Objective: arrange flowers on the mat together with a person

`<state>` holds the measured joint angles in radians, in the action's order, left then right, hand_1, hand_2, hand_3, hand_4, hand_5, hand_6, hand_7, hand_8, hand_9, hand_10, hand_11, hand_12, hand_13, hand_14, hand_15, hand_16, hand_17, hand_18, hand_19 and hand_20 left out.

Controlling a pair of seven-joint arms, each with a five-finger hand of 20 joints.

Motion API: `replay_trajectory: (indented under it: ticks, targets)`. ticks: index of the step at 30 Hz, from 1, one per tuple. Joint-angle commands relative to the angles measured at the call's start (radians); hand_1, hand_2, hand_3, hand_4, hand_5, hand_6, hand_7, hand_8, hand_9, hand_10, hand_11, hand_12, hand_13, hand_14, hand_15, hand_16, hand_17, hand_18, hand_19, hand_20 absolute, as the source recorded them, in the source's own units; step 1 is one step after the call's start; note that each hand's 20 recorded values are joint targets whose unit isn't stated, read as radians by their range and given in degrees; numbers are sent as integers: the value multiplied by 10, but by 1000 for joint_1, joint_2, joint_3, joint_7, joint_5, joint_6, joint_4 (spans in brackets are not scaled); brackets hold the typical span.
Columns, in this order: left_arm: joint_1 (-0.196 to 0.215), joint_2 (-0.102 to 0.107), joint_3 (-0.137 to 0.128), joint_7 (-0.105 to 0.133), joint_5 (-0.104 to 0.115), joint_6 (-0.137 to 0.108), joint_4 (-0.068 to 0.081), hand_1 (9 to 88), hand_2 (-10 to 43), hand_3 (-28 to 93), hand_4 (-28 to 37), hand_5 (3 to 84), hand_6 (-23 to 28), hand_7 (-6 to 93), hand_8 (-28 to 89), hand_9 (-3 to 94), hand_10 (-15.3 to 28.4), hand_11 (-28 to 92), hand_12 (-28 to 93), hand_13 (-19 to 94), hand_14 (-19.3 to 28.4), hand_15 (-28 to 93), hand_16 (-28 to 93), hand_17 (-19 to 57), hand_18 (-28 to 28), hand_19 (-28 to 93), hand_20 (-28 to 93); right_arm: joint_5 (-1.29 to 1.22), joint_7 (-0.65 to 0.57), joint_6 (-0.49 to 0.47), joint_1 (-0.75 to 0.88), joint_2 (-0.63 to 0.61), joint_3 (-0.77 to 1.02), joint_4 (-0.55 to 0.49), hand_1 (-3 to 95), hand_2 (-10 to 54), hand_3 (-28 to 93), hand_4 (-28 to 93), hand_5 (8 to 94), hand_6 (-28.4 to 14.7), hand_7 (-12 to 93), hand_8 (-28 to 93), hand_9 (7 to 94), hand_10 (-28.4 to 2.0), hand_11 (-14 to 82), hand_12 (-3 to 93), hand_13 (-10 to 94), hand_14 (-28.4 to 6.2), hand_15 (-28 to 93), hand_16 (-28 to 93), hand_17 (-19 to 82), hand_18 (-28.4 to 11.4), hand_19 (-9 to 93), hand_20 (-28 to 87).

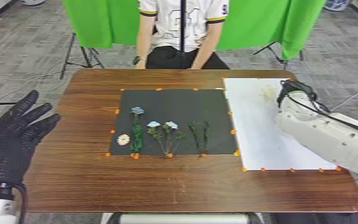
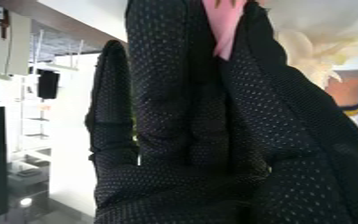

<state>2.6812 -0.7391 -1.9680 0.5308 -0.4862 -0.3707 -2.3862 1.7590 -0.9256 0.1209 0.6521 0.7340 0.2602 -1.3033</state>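
Over the far right of the table, my right hand [image 1: 296, 91] is above the white sheet [image 1: 269, 135], beside something pale and yellowish [image 1: 269, 92]. The right wrist view shows my right hand [image 2: 180, 135] with a pink piece [image 2: 222, 25] pinched between thumb and fingers; a cream, petal-like thing [image 2: 302, 56] is beyond the thumb. My left hand [image 1: 8, 142] is at the table's left edge, fingers straight. On the dark mat [image 1: 184, 102] lie a blue flower [image 1: 137, 110], two pale blue flowers [image 1: 170, 125] on stems, green sprigs [image 1: 199, 136] and a cream oval piece [image 1: 123, 139].
Orange tape bits [image 1: 238, 153] line the edges of the mat and sheet. Across the brown table [image 1: 149, 187], a person [image 1: 182, 30] sits with arms lowered beyond the far edge. A green cloth [image 1: 255, 22] hangs behind.
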Motion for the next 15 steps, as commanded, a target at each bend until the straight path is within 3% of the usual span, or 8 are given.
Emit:
replay_trajectory:
  ticks: [1, 2, 6, 8, 12, 15]
  targets:
    - [27, -10, -5, -2, 2, 2, -1, 201, 60, 747, -252, 310, 50, 95, -77, 290, 147, 169, 128, 193, 217, 418, -37, -89, 200, 413, 180, 92, -22, 45, 75, -16, 102, -98, 615, -95, 619, -283, 857, 55, 219, -8, 937, -40, 105, 329, 839, 10, 370, 340, 283, -166, 776, 111]
    - [41, -3, -11, 10, 8, -2, -3, 202, 60, 747, -252, 310, 50, 95, -77, 290, 146, 169, 128, 193, 217, 418, -37, -89, 200, 413, 180, 95, -21, 53, 84, -20, 122, -124, 614, -95, 632, -282, 859, 53, 219, -8, 937, -40, 107, 329, 844, 10, 371, 342, 284, -168, 779, 111]
    - [52, 0, -18, 18, 16, -10, -7, 203, 60, 745, -252, 310, 50, 95, -78, 290, 147, 167, 127, 193, 216, 417, -37, -89, 200, 412, 180, 132, 2, 74, 95, -41, 154, -241, 613, -95, 642, -282, 860, 45, 218, -5, 937, -43, 116, 328, 851, 8, 374, 346, 286, -172, 786, 111]
    - [43, -11, -21, -1, 5, -4, -8, 203, 60, 745, -252, 310, 50, 95, -78, 290, 147, 168, 127, 193, 216, 417, -37, -89, 200, 412, 180, 134, 28, 83, 104, -37, 174, -292, 614, -95, 643, -282, 860, 40, 218, -2, 937, -45, 116, 332, 852, 6, 377, 348, 286, -173, 787, 110]
    - [46, 0, -25, 0, 12, -11, -10, 204, 60, 746, -251, 310, 51, 95, -78, 290, 146, 168, 127, 193, 217, 418, -37, -89, 200, 412, 180, 124, 88, 71, 102, -11, 180, -374, 616, -95, 646, -282, 861, 37, 216, 0, 937, -49, 116, 335, 851, 3, 381, 349, 285, -174, 790, 110]
    - [28, -8, -23, -22, 1, -4, -10, 203, 60, 746, -251, 311, 50, 95, -78, 290, 146, 168, 127, 193, 217, 418, -37, -89, 200, 412, 180, 118, 126, 73, 106, 19, 169, -418, 617, -95, 646, -282, 861, 37, 216, 1, 937, -50, 115, 335, 851, 1, 384, 349, 284, -176, 791, 109]
